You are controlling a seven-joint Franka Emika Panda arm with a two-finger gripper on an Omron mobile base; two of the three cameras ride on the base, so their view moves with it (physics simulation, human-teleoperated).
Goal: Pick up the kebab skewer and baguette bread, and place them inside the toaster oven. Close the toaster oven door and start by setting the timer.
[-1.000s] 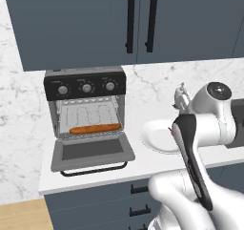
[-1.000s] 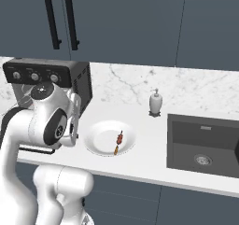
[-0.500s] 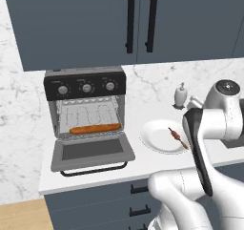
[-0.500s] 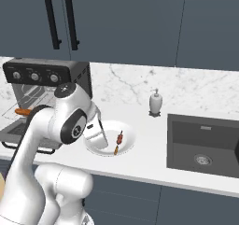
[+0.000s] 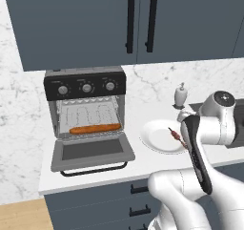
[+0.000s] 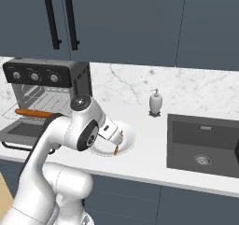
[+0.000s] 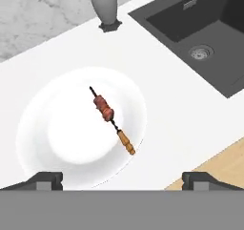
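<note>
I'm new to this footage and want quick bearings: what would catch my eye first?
The toaster oven on the counter's left, its door dropped open and the baguette bread lying on its rack. To its right, the kebab skewer lies on a white plate, with the open gripper hovering above it.

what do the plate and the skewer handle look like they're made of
The plate looks like glazed white ceramic: smooth, uniformly white, with a softly shaded rim. The kebab skewer has an orange, ridged handle end, probably wood or plastic; the thin dark shaft could be metal.
</note>
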